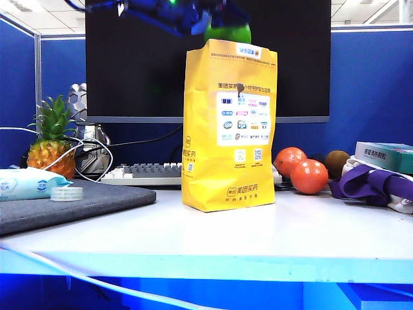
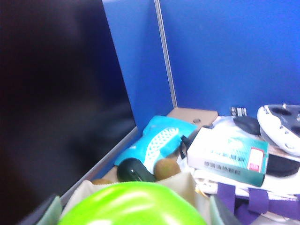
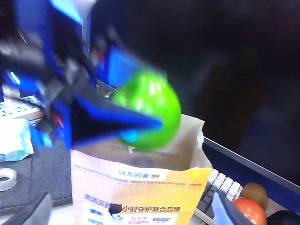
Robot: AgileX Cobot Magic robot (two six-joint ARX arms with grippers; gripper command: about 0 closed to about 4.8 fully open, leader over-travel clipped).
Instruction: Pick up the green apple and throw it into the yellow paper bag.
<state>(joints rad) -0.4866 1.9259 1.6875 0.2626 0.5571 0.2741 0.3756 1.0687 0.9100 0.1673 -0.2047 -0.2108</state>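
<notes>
The green apple [image 1: 228, 32] hangs just above the open mouth of the yellow paper bag [image 1: 229, 129], which stands upright mid-table. My left gripper [image 1: 216, 24] comes in from the upper left and is shut on the apple. The left wrist view has the apple [image 2: 133, 206] filling the space between the fingers [image 2: 49, 211], with the bag's rim [image 2: 187, 180] just beyond. In the right wrist view the apple [image 3: 150, 115] sits in the blue left gripper [image 3: 140, 123] over the bag [image 3: 140, 187]. My right gripper [image 3: 129, 216] is open and empty, facing the bag.
Right of the bag lie two red-orange fruits [image 1: 308, 175], a kiwi [image 1: 335, 161], a box [image 1: 384, 155] and a purple cloth [image 1: 371, 181]. On the left are a pineapple [image 1: 51, 145], a tissue pack [image 1: 26, 183] and a tape roll [image 1: 66, 193]. A keyboard [image 1: 145, 173] and a monitor stand behind.
</notes>
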